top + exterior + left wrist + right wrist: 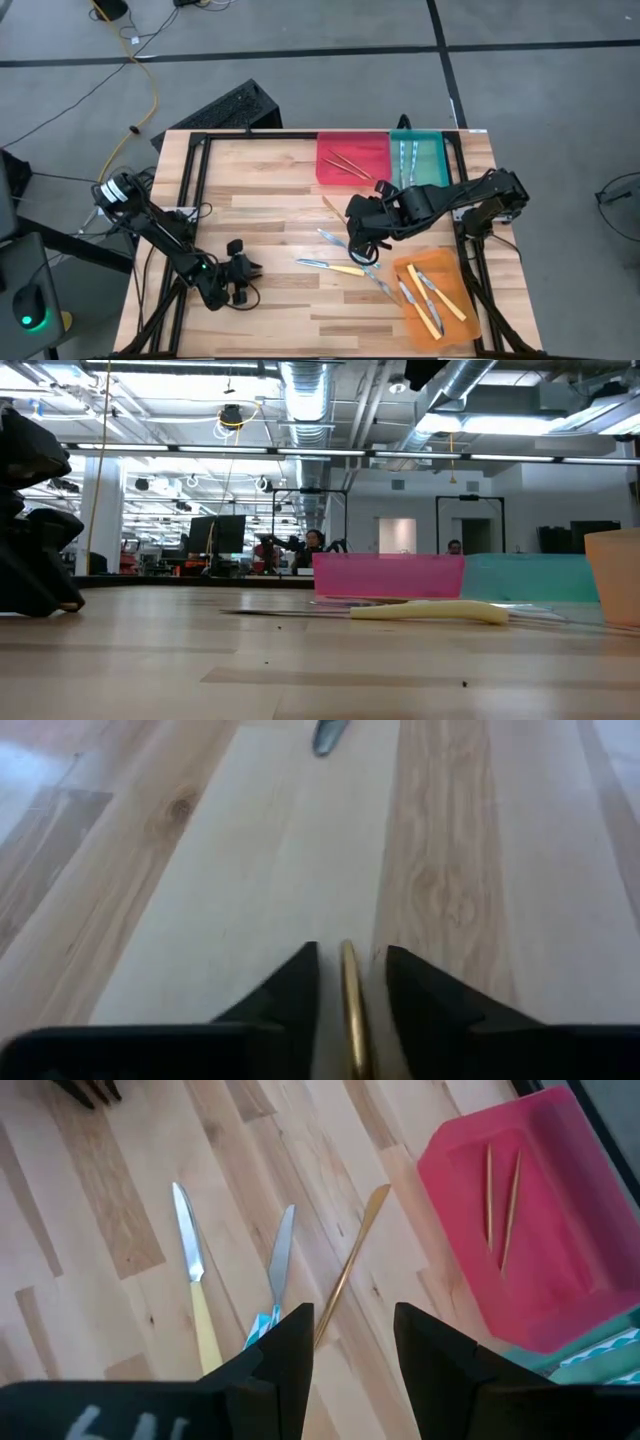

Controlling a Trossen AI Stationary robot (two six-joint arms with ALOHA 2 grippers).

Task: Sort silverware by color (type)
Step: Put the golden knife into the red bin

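At the front of the worktop [260, 190], far from the red tray [375, 150] and toward the left corner, the left gripper [243, 272] hangs low over the wood. Its fingers [300, 980] stand a little apart on either side of a thin gold stick [350, 1010], with a sliver of gap on each side, so they do not clamp it. Across the front from it, below the teal tray, the orange tray [415, 268] holds yellow-handled knives [432, 300]. Closer to the red tray, one yellow-handled knife [345, 268] and blue-handled pieces [335, 240] lie loose on the wood. The right gripper [355, 1320] hovers above them, fingers well apart and empty, with a gold piece [352, 1265] lying beneath, pointing toward the red tray. The red tray holds two thin sticks [348, 165]. Just beside it, the teal tray [432, 155] holds blue-handled pieces [408, 160].
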